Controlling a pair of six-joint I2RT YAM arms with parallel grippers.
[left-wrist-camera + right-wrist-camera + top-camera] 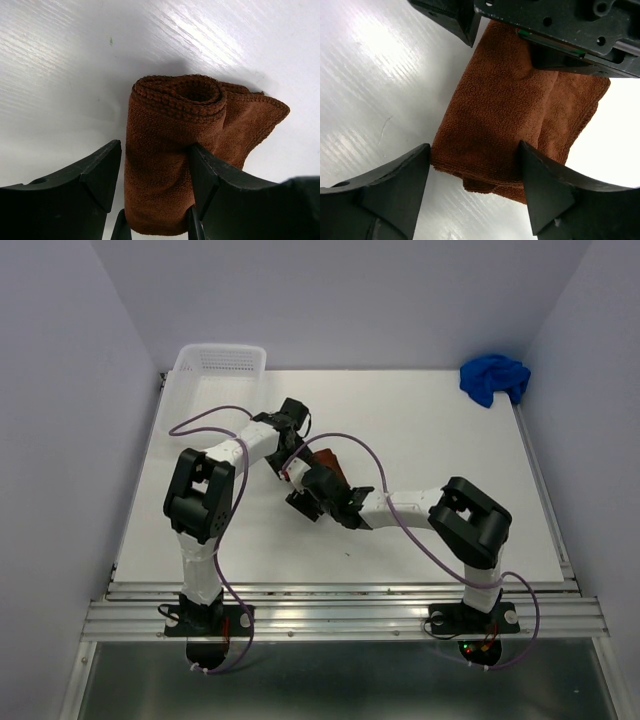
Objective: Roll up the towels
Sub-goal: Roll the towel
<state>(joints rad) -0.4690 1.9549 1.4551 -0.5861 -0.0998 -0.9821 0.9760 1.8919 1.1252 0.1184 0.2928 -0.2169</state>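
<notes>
Two towels: rust-brown towel (pixel 175 115) rolled midway on the worktop (pixel 430 440), left tool (pixel 154 155) parted astride it, touching on one side; right tool (pixel 474 150) spread wide around its other end, gripping nothing; blue towel (pixel 494 378) bunched at the far right corner.

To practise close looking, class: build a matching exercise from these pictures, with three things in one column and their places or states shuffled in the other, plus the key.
Things:
1. rust-brown towel
2. blue towel
3. white basket

Places or states:
A. crumpled heap, far right corner of the table
B. far left corner
C. rolled into a bundle, near the middle

Pairs: 1-C, 2-A, 3-B
</notes>
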